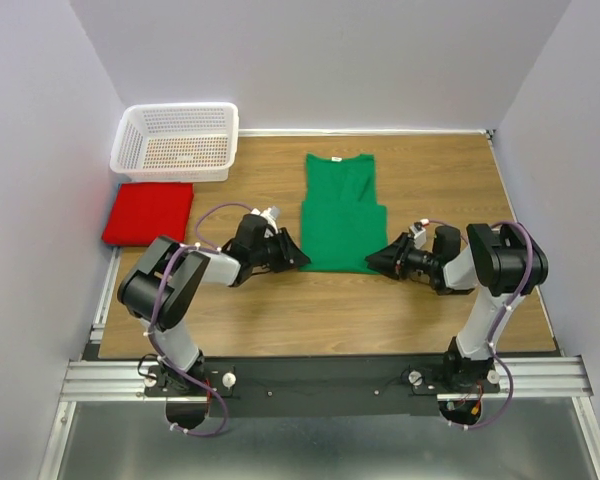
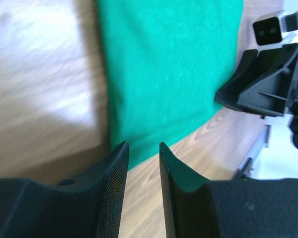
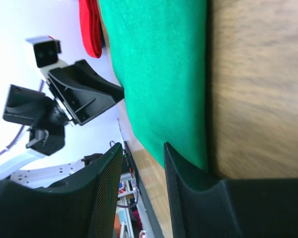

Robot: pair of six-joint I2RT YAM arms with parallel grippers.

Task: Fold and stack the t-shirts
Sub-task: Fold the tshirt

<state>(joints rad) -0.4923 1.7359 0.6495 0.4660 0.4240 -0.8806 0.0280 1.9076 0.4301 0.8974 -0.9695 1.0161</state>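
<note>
The green shirt (image 1: pixel 342 215) is lying mid-way across the table (image 1: pixel 440 190), with the red shirt (image 1: pixel 148 212) sitting folded at far left. The left gripper (image 1: pixel 300 259) and right gripper (image 1: pixel 373 258) are flanking the green shirt's near corners, jaws narrowly parted and gripping nothing.

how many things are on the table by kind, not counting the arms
t-shirts: 2 (bright green cloth t-shirt, partly folded; bright red cloth t-shirt, folded)
baskets: 1 (white perforated plastic basket)
total: 3
</note>
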